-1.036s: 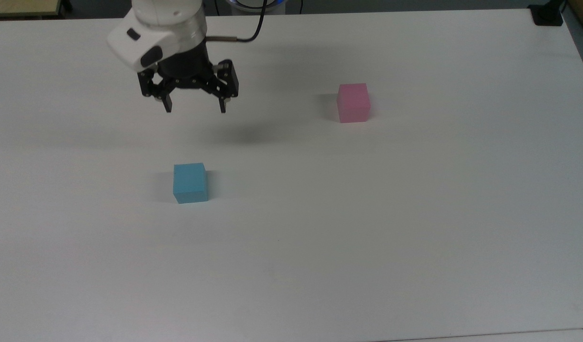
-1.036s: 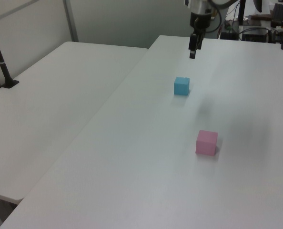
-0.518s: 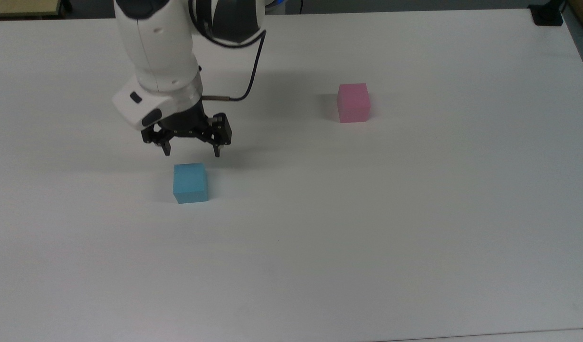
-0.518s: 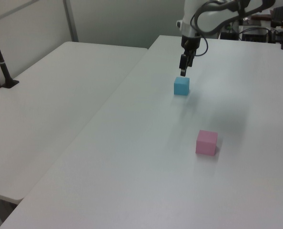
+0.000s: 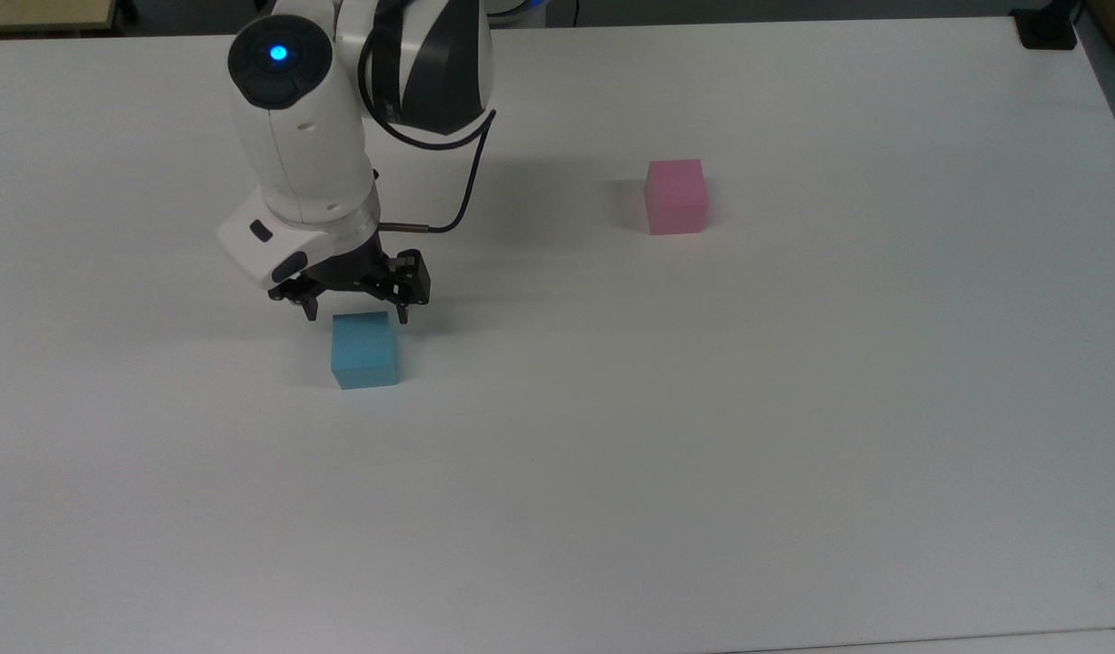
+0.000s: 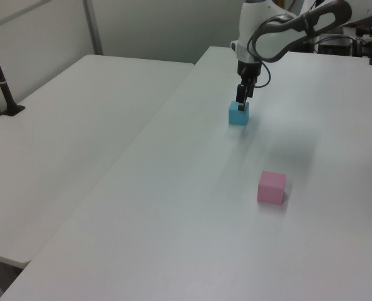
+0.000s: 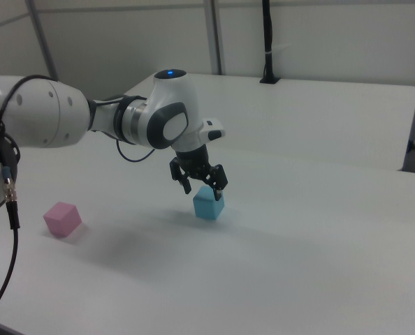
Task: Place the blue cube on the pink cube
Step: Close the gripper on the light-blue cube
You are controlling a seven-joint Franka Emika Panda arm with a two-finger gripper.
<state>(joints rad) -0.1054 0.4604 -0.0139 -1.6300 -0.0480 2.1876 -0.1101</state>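
The small matte sky-blue foam cube sits on the bare white tabletop, toward the top view's left and roughly midway between the far and near edges. The small matte pale pink foam cube stands well apart from it, up and to the top view's right, with nothing on the surface between them. In the left view the blue cube lies farther from the camera than the pink cube; in the right view the pink cube is at the right view's left and the blue cube near the middle.

The white Kinova arm's black two-finger gripper hangs just over the blue cube's far top edge, its 2 fingers spread wide and holding nothing, 1 fingertip off the cube's far left corner in the top view and the other near its far right corner. In the right view the gripper is low over the cube, just above its top face; contact cannot be made out.

Wide open surface surrounds both cubes on every side, and a second white table adjoins at the left view's left. No writing or labels can be read; a blue light glows on the arm's wrist.
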